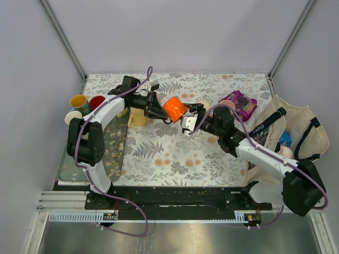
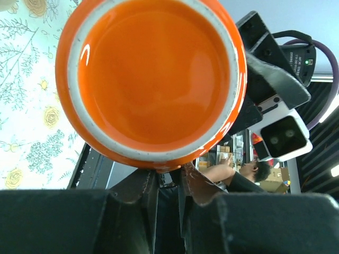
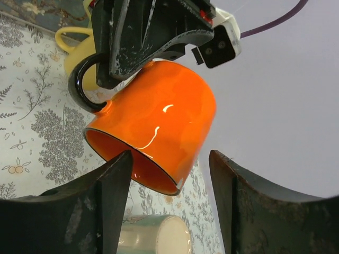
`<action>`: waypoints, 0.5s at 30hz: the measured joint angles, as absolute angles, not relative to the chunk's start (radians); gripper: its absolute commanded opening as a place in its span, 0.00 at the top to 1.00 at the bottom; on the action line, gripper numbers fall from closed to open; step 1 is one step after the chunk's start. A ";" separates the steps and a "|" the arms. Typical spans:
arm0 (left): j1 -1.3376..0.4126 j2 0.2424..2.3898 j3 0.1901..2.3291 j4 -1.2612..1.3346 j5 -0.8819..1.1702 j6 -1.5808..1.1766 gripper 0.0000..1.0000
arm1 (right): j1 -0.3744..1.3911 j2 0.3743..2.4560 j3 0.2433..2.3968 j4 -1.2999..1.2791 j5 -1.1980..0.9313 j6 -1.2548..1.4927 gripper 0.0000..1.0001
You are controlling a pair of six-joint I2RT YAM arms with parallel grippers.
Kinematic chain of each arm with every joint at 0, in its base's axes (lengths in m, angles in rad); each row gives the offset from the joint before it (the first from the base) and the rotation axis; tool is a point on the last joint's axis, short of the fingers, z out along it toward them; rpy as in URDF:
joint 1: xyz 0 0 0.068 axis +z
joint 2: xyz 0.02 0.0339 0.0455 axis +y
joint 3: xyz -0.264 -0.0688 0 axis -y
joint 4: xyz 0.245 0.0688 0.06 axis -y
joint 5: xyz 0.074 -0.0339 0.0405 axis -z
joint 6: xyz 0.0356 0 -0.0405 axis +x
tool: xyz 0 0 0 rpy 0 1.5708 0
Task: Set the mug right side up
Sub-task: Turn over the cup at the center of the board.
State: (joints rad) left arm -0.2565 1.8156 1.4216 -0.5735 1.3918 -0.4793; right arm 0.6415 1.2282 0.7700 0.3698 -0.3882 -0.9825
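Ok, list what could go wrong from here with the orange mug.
1. The left gripper holds the orange mug in the air at its handle side only, mouth tilted down. It could swing or slip.
2. The right gripper is open close beside it. A mistimed handover could drop the mug onto the table near the yellow mug.

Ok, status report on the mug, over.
Left gripper shut on orange mug, airborne, mouth angled down. Right gripper open, close beside it. Yellow mug on table nearby.
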 measured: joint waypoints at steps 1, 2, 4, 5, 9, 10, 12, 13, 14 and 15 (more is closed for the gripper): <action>-0.258 1.816 1.422 -0.570 1.394 -0.494 1.00 | 0.641 1.242 0.770 0.378 -0.387 -0.992 0.37; -0.259 1.816 1.422 -0.567 1.396 -0.505 1.00 | 0.641 1.254 0.770 0.384 -0.386 -0.999 0.40; -0.262 1.816 1.422 -0.562 1.397 -0.527 1.00 | 0.641 1.277 0.770 0.399 -0.385 -1.010 0.51; -0.262 1.816 1.422 -0.560 1.396 -0.539 1.00 | 0.641 1.288 0.770 0.412 -0.381 -1.016 0.57; -0.256 1.822 1.421 -0.564 1.410 -0.610 0.67 | 0.641 1.309 0.770 0.463 -0.360 -1.040 0.91; -0.252 1.824 1.420 -0.574 1.422 -0.635 0.61 | 0.641 1.311 0.770 0.481 -0.355 -1.051 1.00; -0.253 1.824 1.414 -0.570 1.441 -0.657 0.54 | 0.641 1.313 0.770 0.505 -0.343 -1.052 1.00; -0.257 1.824 1.411 -0.551 1.445 -0.665 0.51 | 0.640 1.312 0.771 0.510 -0.339 -1.046 1.00; -0.260 1.824 1.410 -0.527 1.444 -0.671 0.49 | 0.639 1.312 0.770 0.505 -0.332 -1.045 1.00; -0.260 1.824 1.410 -0.504 1.445 -0.680 0.46 | 0.639 1.312 0.770 0.502 -0.326 -1.043 1.00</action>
